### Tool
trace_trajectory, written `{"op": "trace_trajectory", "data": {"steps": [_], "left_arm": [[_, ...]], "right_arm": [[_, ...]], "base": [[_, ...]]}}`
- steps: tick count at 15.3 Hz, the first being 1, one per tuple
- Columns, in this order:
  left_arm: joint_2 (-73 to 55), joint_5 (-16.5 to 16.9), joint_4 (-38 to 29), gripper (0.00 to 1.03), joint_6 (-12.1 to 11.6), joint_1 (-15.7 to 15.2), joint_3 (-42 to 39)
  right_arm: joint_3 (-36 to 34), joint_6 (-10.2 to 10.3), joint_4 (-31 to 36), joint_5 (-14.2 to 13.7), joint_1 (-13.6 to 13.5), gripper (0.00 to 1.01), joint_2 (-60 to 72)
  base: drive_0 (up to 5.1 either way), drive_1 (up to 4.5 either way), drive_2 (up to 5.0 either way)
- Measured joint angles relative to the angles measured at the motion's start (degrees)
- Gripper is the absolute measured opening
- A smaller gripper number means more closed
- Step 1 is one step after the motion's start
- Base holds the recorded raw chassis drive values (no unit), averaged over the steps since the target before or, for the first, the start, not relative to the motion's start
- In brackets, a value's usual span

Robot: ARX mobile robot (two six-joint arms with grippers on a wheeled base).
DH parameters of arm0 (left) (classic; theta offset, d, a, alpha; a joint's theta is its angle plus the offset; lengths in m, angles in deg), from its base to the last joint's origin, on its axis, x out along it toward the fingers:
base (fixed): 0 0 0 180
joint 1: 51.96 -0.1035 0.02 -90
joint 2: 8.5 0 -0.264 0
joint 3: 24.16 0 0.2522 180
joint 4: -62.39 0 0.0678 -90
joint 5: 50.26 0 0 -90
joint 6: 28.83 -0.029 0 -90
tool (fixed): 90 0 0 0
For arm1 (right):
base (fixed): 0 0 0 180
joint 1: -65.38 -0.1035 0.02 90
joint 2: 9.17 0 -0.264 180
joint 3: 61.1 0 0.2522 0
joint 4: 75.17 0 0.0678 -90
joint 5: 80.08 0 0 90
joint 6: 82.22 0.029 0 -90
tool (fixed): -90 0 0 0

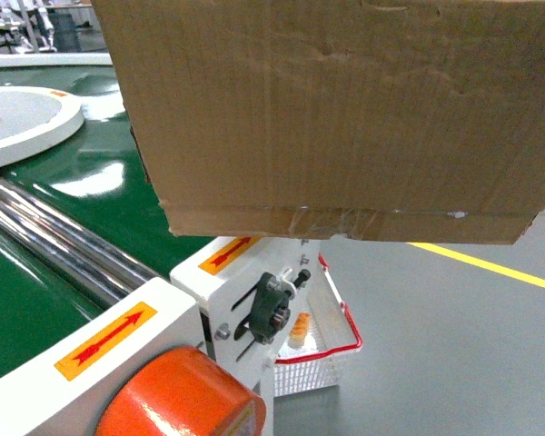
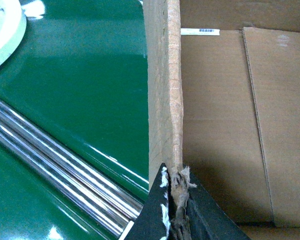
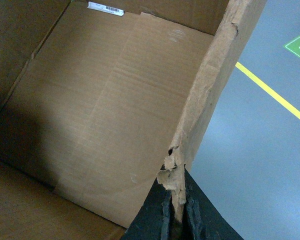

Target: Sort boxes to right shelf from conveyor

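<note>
green conveyor (image 1: 36,300) below; brown box (image 1: 345,118), ragged rim, pinched by left tool (image 2: 176,215) and right tool (image 3: 177,215).

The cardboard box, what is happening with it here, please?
The robot holds the cardboard box up with both arms. The left tool pinches one ragged wall, the right tool pinches the opposite wall. The box is open and looks empty apart from a white label. It hangs partly over the green conveyor and partly over the grey floor.
</note>
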Motion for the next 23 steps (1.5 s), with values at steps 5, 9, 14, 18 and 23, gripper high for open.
{"op": "trace_trajectory", "data": {"steps": [5, 9, 14, 18, 23], "left_arm": [[0.00, -0.02, 0.00, 0.02, 0.00, 0.00, 0.00], [0.61, -0.17, -0.55, 0.02, -0.02, 0.20, 0.07], [0.37, -0.09, -0.13, 0.02, -0.02, 0.11, 0.09], [0.02, -0.11, -0.17, 0.02, -0.02, 0.09, 0.09], [0.26, -0.09, 0.24, 0.02, -0.02, 0.26, 0.09]], "right_arm": [[0.00, 0.00, -0.09, 0.00, 0.00, 0.02, 0.00], [0.02, -0.07, 0.31, 0.00, 0.00, 0.02, -0.68], [0.02, -0.11, -0.02, 0.00, 0.00, 0.02, -0.63], [0.02, -0.13, 0.04, 0.02, 0.00, 0.02, -0.11], [0.02, -0.15, -0.44, 0.00, 0.00, 0.02, -0.33]], "base": [[-1.4, -1.36, -1.4], [-1.4, -1.36, -1.4], [-1.4, -1.36, -1.4], [-1.4, -1.36, -1.4], [-1.4, -1.36, -1.4]]}}
